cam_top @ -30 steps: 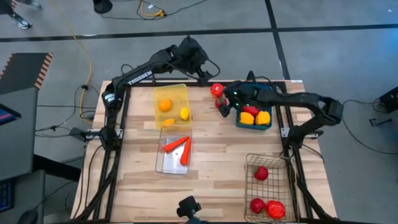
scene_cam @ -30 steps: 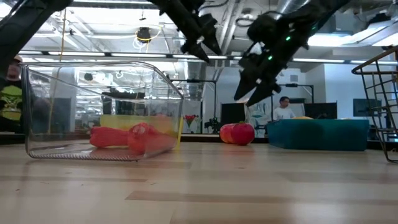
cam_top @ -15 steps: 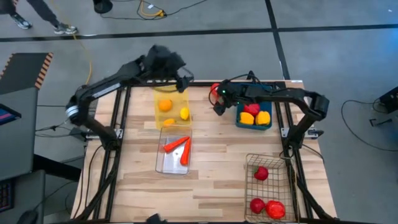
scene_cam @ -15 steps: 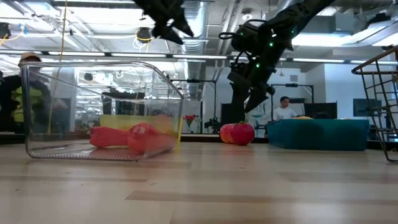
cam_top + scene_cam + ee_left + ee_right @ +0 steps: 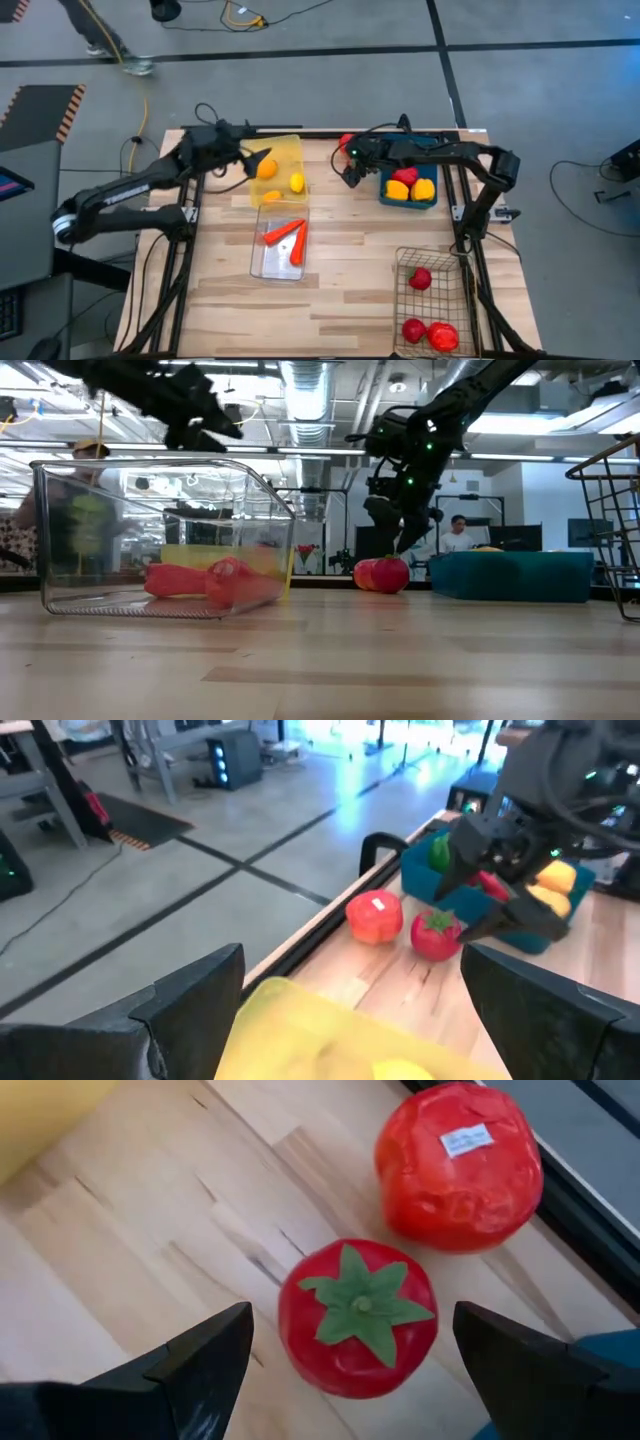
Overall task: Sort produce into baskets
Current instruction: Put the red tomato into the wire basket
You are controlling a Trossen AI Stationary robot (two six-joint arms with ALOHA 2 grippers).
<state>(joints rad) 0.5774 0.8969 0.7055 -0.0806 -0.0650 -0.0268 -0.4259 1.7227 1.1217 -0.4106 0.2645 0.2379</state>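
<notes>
Most produce already sat in baskets; my right pincer (image 5: 345,1370) hung wide open, empty, over the tomato (image 5: 357,1318), one of two left on the worktop (image 5: 340,230).

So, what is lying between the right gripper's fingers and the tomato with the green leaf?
Nothing. The right wrist view shows the right gripper open above the tomato, only air between them, with another red piece of produce right beside it.
</notes>
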